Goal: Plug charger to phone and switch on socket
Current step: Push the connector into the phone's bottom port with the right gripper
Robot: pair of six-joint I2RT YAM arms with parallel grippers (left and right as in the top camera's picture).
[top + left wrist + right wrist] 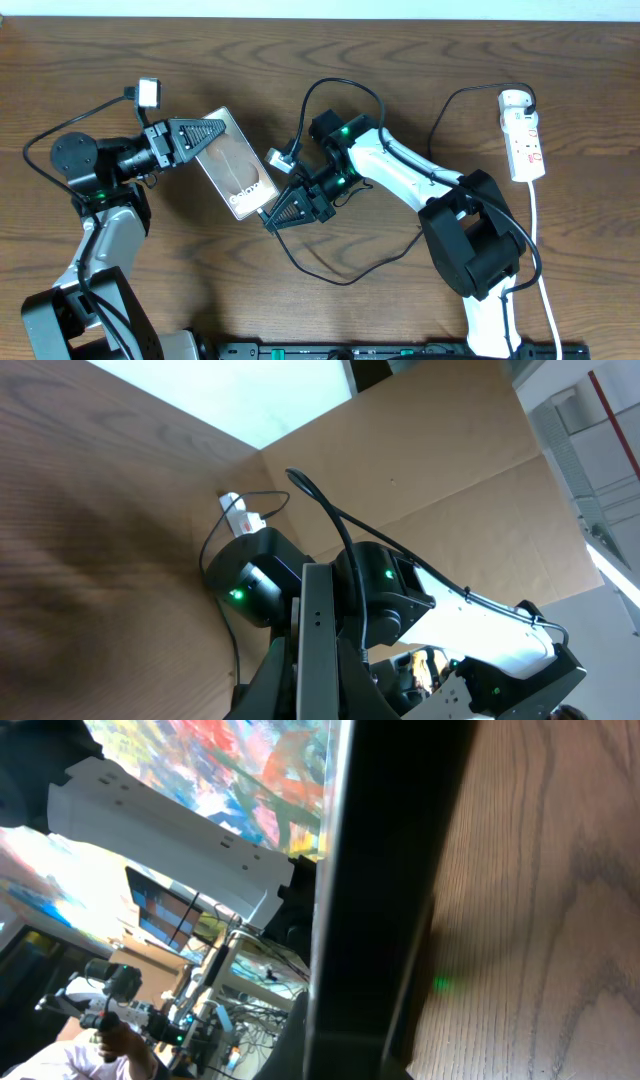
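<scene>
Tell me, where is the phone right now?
Overhead view, left of centre: the phone sits tilted between the left gripper and the right gripper.

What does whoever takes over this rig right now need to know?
Left gripper: shut on the phone, which it holds at a diagonal.
Right gripper: at the phone's lettered end. Open or shut is unclear, and the plug tip is hidden.
Charger: slack cable loops out behind the right gripper.
Socket: far right, no gripper near it.
Done: phone grasped.
Left: confirm the plug is seated, then switch on the socket.
</scene>
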